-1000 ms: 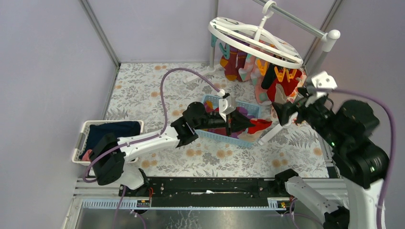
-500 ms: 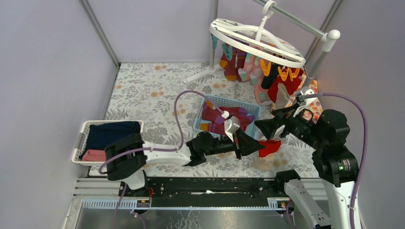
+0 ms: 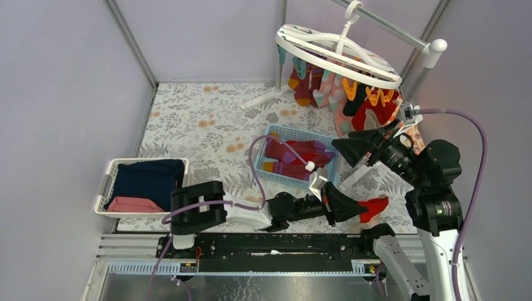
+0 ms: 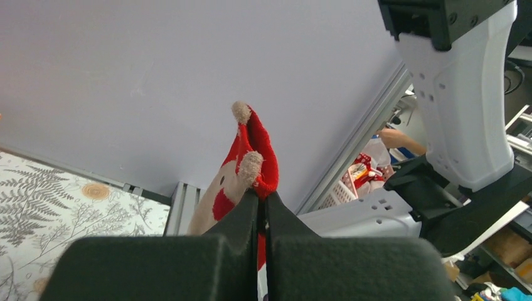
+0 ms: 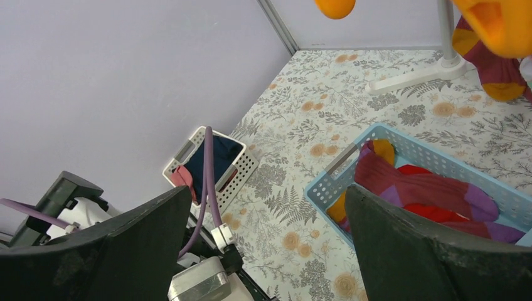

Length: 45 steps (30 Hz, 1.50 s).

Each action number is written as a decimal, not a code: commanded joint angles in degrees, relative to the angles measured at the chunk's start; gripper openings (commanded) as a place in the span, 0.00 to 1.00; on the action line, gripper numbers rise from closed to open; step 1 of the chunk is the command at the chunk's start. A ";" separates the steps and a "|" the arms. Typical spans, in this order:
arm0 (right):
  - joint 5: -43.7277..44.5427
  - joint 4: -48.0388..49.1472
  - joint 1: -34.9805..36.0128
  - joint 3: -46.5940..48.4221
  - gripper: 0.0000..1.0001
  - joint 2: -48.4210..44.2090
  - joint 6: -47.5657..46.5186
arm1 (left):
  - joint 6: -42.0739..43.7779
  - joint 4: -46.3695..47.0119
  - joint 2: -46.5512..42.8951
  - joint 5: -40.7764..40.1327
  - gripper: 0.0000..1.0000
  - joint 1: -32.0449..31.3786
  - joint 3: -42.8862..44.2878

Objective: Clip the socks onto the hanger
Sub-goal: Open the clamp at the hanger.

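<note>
Our L pincer (image 3: 352, 209) is clamped tight on a red sock (image 3: 375, 206), low by the near edge of the counter (image 3: 188, 119). The sock's long axis runs toward 3 o'clock from the tips. R pincer (image 3: 344, 149) gapes wide, empty, approx 12 o'clock of the sock. The hanger (image 3: 339, 53) is further out at 12, w/ orange clips (image 3: 375, 97). We judge the R arm is nearer them.

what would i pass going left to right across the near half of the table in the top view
white basket → blue basket → left tool → red sock pinched in that tool
</note>
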 commanded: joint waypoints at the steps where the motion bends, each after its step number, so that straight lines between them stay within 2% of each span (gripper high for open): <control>1: -2.29 5.85 -1.18 -1.83 1.00 -1.32 3.48 | -1.88 9.75 1.27 0.22 0.00 -0.10 2.47; 8: -2.69 5.36 -2.11 -2.55 1.00 -2.18 4.21 | -2.33 12.75 3.00 0.72 0.00 -0.49 2.73; 12: -4.28 10.32 -2.07 -4.49 1.00 -3.86 6.09 | -1.23 12.99 2.44 0.48 0.00 -0.71 2.41; 15: 2.26 6.14 -2.06 -2.91 1.00 -5.22 6.90 | -2.32 12.55 1.44 0.28 0.00 -0.71 2.12; 18: 0.26 9.23 -2.16 -4.58 1.00 -7.00 6.77 | -2.94 13.12 1.82 0.08 0.00 -0.71 2.08; 20: 2.67 7.55 -2.08 -4.51 1.00 -7.65 7.04 | -4.44 13.58 2.04 -0.74 0.00 -0.55 1.75; 22: 4.40 5.70 -2.04 -3.85 1.00 -7.32 7.05 | -5.89 13.78 2.21 -1.04 0.00 -0.29 1.74; 34: 0.66 8.28 -2.07 -2.89 1.00 -2.75 7.44 | -6.94 13.74 1.93 -0.31 0.00 1.13 1.91; 45: 2.99 14.74 -2.11 -11.13 1.00 -9.42 11.78 | -4.90 11.24 -1.36 1.10 0.00 1.22 -1.27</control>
